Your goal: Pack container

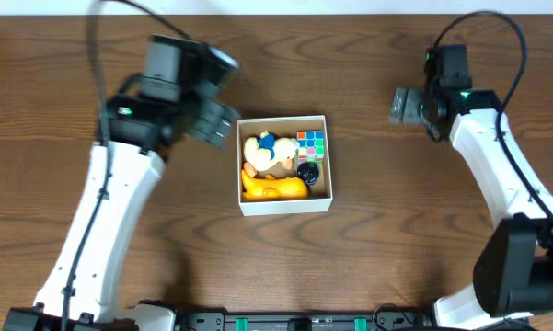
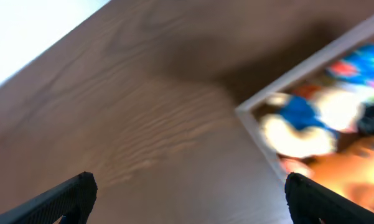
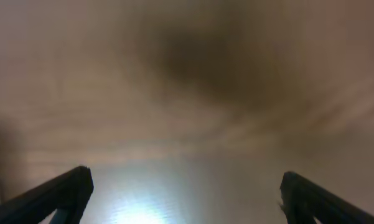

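L tool (image 1: 219,94) and R tool (image 1: 405,105) hang empty, jaws apart, over worktop (image 1: 368,257) beside full container (image 1: 285,208); likely best to lift clear w/o nudging its walls.

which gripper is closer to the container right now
Left. The left gripper hangs just off the upper-left corner of the container in the overhead view. The right gripper is well clear of it, out past its right wall.
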`<action>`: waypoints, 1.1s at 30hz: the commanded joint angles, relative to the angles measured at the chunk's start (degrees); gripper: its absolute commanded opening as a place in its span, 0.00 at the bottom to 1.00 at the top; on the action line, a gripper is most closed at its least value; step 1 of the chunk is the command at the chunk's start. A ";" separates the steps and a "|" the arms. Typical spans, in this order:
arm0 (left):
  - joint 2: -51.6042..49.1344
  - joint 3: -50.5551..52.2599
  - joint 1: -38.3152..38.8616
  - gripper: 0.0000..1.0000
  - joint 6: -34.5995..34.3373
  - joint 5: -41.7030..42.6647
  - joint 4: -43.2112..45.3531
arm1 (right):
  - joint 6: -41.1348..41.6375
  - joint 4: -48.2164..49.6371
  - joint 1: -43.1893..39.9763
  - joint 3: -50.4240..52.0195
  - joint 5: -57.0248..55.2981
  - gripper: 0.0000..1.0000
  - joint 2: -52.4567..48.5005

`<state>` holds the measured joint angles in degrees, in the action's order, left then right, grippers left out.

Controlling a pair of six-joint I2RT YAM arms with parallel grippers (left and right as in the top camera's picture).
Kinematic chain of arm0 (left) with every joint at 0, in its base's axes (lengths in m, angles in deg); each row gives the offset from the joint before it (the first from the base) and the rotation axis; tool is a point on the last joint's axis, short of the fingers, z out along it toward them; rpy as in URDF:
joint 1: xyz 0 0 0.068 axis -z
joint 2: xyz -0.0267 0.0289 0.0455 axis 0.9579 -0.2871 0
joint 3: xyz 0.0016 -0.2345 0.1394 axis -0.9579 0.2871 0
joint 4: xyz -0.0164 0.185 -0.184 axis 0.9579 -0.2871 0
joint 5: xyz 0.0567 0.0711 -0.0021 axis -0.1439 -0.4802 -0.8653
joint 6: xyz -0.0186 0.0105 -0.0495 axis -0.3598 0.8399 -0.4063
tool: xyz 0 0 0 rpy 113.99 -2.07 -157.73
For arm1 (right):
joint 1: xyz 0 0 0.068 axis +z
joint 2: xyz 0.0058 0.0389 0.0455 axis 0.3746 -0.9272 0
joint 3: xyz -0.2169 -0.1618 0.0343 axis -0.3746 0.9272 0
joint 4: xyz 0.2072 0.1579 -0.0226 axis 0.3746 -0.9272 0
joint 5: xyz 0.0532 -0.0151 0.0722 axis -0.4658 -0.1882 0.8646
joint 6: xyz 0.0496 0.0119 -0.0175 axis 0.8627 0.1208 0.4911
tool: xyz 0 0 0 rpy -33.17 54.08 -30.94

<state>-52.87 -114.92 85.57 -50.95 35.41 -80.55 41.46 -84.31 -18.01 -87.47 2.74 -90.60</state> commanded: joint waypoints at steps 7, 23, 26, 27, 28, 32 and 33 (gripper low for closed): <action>0.22 -1.16 -11.93 0.98 -5.44 -0.42 -0.07 | -8.41 5.95 0.22 -1.22 -1.40 0.99 2.34; 24.28 14.19 -14.91 0.98 -10.71 2.12 0.57 | -1.86 -2.89 -0.55 12.59 -4.92 0.99 29.53; 33.09 21.90 -14.91 0.98 -8.26 3.96 1.66 | 1.66 -2.95 -0.42 21.42 -4.96 0.99 38.49; 35.87 24.24 -14.91 0.98 -8.28 3.96 1.77 | 2.95 -2.93 -0.15 23.98 -5.03 0.99 41.38; 38.56 26.45 -14.91 0.98 -8.31 3.91 1.70 | 4.33 -2.89 0.26 26.95 -5.46 0.99 44.87; 49.27 34.32 -14.93 0.98 -8.55 3.02 0.07 | 6.67 -3.08 1.68 35.89 -9.66 0.99 56.85; 51.47 36.13 -14.93 0.98 -8.55 1.53 -0.50 | 6.67 -2.95 1.66 37.66 -10.91 0.99 59.43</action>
<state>-5.57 -82.05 70.75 -60.00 38.41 -80.57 44.96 -87.63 -17.18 -53.06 -3.93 -36.54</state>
